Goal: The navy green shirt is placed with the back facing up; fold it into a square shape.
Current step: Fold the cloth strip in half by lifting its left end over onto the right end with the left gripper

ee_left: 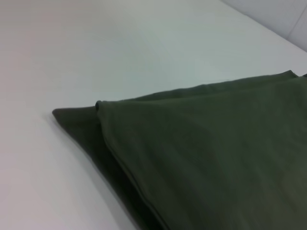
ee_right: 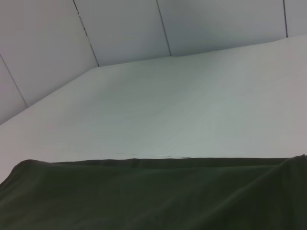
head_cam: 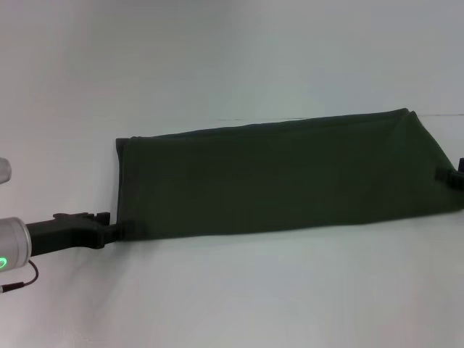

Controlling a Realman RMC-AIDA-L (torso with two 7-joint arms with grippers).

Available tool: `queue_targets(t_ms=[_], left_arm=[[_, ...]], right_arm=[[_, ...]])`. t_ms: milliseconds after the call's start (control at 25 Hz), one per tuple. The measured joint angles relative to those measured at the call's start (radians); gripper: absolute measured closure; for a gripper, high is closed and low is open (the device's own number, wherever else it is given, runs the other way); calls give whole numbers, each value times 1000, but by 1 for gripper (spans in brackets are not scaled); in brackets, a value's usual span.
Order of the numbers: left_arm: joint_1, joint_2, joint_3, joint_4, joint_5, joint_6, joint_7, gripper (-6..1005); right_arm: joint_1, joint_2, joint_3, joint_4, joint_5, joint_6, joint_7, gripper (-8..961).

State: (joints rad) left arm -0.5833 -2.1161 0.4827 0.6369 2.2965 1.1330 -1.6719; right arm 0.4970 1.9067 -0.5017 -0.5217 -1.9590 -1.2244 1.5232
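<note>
The navy green shirt [head_cam: 283, 177] lies on the white table as a long folded band that runs from left to right. My left gripper [head_cam: 112, 228] is at the band's near left corner and is part open at the fabric there. My right gripper [head_cam: 453, 176] shows only as a black tip against the band's right end, at the frame's edge. In the left wrist view the shirt [ee_left: 206, 158] shows two stacked layers with a corner pointing away. In the right wrist view the shirt [ee_right: 153, 196] fills the lower part and hides everything below it.
The white table [head_cam: 232, 65] stretches beyond and in front of the shirt. Grey wall panels [ee_right: 120, 28] stand past the table's far edge in the right wrist view. A black cable [head_cam: 18, 283] hangs by my left arm.
</note>
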Motion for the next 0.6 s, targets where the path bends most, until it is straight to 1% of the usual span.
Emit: queue_targets(t_ms=[240, 600], left_arm=[[2, -6, 7, -18, 11, -10, -12, 409], [0, -7, 26, -37, 14, -18, -27, 409]], right_arm=[[0, 0, 0, 1, 0, 0, -2, 243], [3, 5, 0, 0, -13, -1, -5, 243]])
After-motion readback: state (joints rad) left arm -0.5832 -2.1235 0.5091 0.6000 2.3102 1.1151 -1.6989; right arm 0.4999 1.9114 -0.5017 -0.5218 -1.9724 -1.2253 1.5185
